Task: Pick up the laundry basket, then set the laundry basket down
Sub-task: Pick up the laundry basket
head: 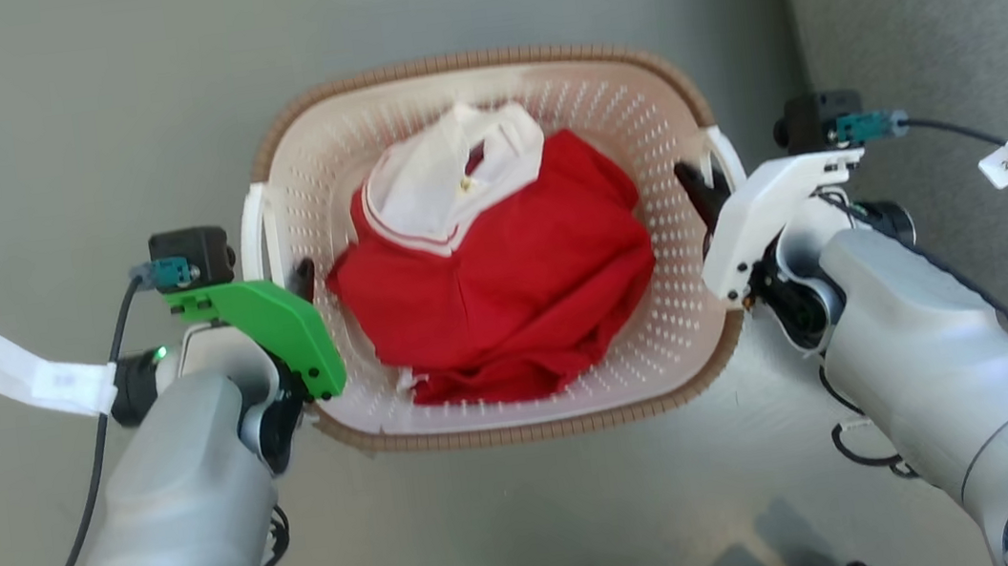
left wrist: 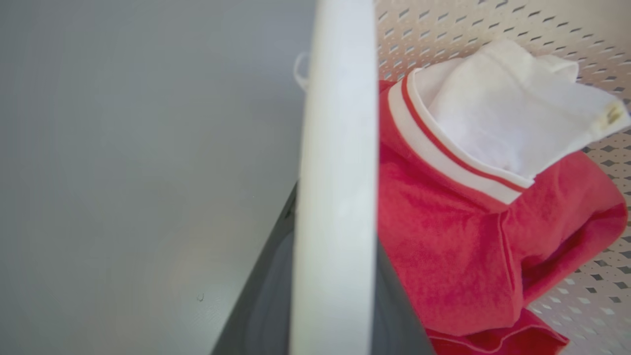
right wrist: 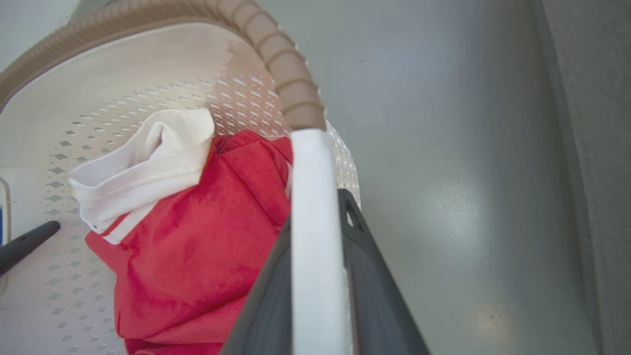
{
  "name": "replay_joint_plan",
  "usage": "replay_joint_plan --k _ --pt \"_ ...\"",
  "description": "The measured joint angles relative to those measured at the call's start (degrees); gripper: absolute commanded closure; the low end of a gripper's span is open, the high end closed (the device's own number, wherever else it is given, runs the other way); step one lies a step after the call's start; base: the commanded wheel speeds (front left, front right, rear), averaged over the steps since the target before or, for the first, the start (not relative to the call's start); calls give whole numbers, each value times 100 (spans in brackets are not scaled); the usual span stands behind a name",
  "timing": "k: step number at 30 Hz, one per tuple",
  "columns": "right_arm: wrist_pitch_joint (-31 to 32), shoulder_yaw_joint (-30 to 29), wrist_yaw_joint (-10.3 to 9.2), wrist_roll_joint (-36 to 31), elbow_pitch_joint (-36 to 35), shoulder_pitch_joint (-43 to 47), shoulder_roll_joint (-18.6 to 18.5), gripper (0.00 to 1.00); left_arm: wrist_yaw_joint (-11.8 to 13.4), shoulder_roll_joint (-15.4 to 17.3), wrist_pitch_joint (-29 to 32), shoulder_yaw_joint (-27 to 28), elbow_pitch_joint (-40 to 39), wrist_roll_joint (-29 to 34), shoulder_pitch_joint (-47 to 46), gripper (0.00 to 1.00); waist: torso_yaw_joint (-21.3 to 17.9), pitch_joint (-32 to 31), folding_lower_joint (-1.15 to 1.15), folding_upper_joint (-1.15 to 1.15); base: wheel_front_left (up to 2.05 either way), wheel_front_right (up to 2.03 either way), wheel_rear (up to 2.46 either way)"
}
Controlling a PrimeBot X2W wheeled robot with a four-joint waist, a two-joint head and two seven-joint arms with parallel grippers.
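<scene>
While you look down at the grey floor [head: 59, 107], the basket [head: 626, 104] is centred between both arms, though you cannot tell whether it rests there or hangs. A red shirt [head: 505, 292] with a white collar fills it. Your left tool [head: 281, 272] is clenched on the left handle [left wrist: 337, 197], and your right tool [head: 712, 190] on the right handle [right wrist: 315, 246].

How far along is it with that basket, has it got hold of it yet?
Grasp looks done: the left gripper clamps one white handle of the basket, the right gripper the other. The lift is in hand; I cannot tell if it has left the floor. Setting down is left.
</scene>
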Motion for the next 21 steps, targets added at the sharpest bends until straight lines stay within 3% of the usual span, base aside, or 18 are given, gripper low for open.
replay_joint_plan --k 21 --pt "953 584 -55 528 25 618 -20 100 19 1 767 -371 137 -731 780 100 -119 -1566 0 0 0 0 0"
